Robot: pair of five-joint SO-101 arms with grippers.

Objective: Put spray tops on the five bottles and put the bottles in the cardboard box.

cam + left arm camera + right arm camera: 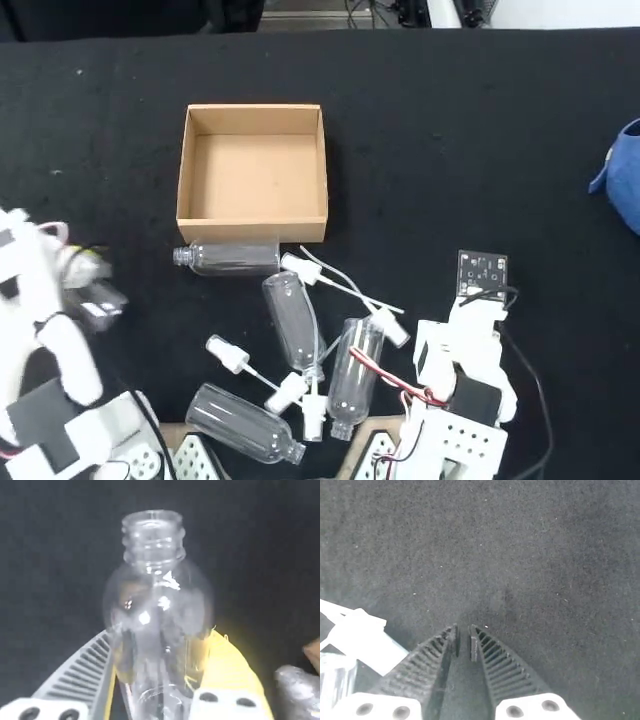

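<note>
Nearest the lens, left wrist view: held bottle (159, 605), plain clear plastic. It is clamped low on its body between the ribbed fingers of the left gripper (161, 645). Its long axis runs straight away from the wrist, with the open threaded neck at the far end.

High view, centre to bottom: four more clear bottles lie flat on the black cloth (480, 130).
- Bottle by the box (228, 257): axis left-right, neck to the left, just below the cardboard box (252, 228), which stands open at upper centre-left.
- Middle bottle (293, 318) and right bottle (355, 372): axes roughly up-down, necks toward the bottom edge.
- Lowest bottle (243, 423): neck toward lower right.

White spray tops (225, 352) with thin tubes lie scattered among them.

Right gripper (463, 630): black jaws nearly together, a thin slit, nothing between.

Print on the small board (482, 270): too small to read.
</note>
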